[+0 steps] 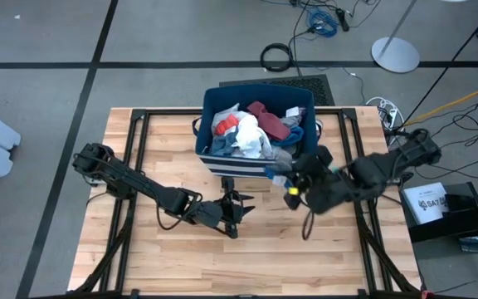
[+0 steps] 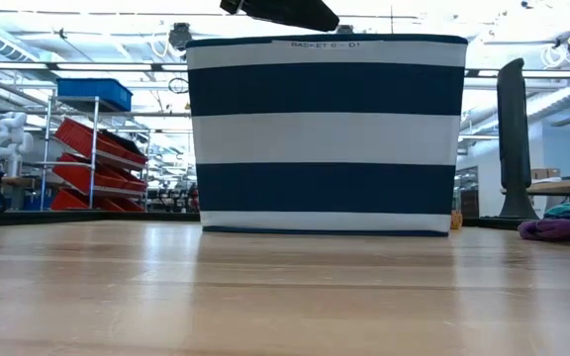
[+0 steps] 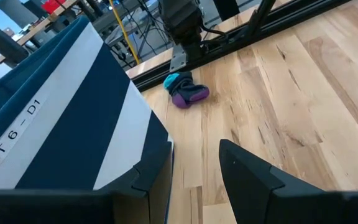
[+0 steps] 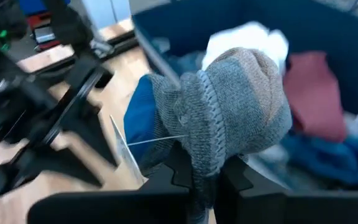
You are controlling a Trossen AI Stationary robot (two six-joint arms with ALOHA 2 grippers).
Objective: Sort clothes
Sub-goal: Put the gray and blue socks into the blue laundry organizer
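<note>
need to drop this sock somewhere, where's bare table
Bare wood lies in front of the bin, around the left hand and along the table's near edge. Crowded: the bin's inside, and its right side, where the right hand holds the sock.

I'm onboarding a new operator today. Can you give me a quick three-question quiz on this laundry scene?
1. True or false: the right tool holds a grey sock.
2. Where does the teal-and-purple bundle lie? A) in the bin B) on the table C) in the left tool
3. Fill in: the bin has navy and ___ stripes.

Key: 1 true; 2 B; 3 white.
</note>
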